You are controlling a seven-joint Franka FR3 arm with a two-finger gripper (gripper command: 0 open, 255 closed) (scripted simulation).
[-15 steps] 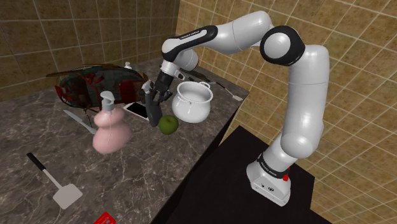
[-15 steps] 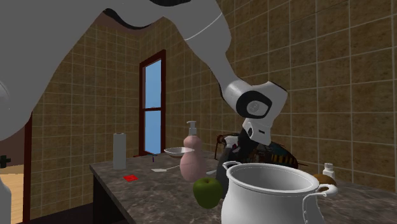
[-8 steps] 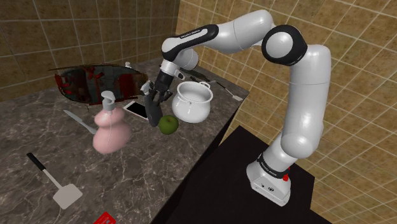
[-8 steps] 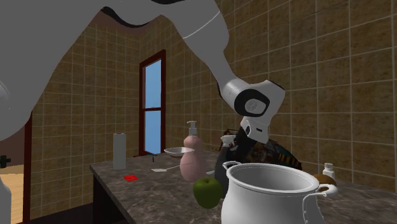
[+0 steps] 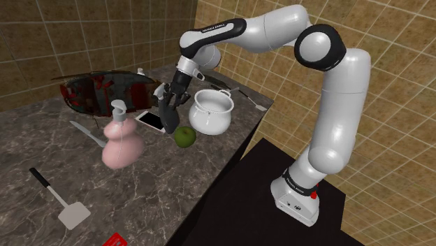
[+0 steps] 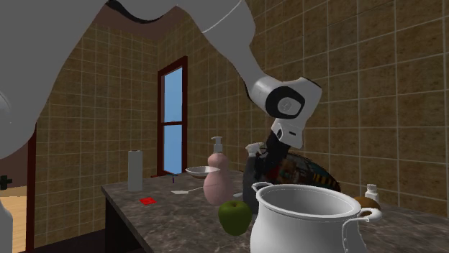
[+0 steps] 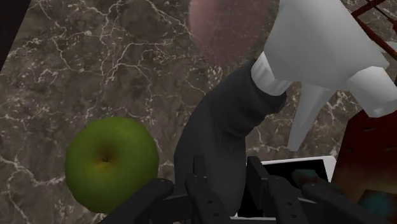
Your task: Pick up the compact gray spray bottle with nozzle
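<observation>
The spray bottle (image 5: 168,116) has a dark gray body and a white nozzle head. It stands upright between the green apple (image 5: 184,135) and the phone (image 5: 149,121). My gripper (image 5: 175,96) is shut on its upper body from the pot's side. In the wrist view both fingers (image 7: 205,191) clasp the gray body (image 7: 222,130), with the white nozzle (image 7: 318,44) pointing away from the gripper (image 7: 234,191). In the second exterior view the bottle (image 6: 251,183) hangs under the gripper (image 6: 268,157), behind the pot. Whether its base touches the counter is hidden.
A white pot (image 5: 212,110) stands close on the shoulder view's right of the bottle. A pink pump bottle (image 5: 121,142) stands to its left. A dark red patterned dish (image 5: 105,89) lies behind. A spatula (image 5: 61,200) and a red item (image 5: 112,240) lie near the counter's front edge.
The arm has risen and the hand has moved up a little with the spray bottle in its grip. The apple, pot and pink bottle stay where they were.
</observation>
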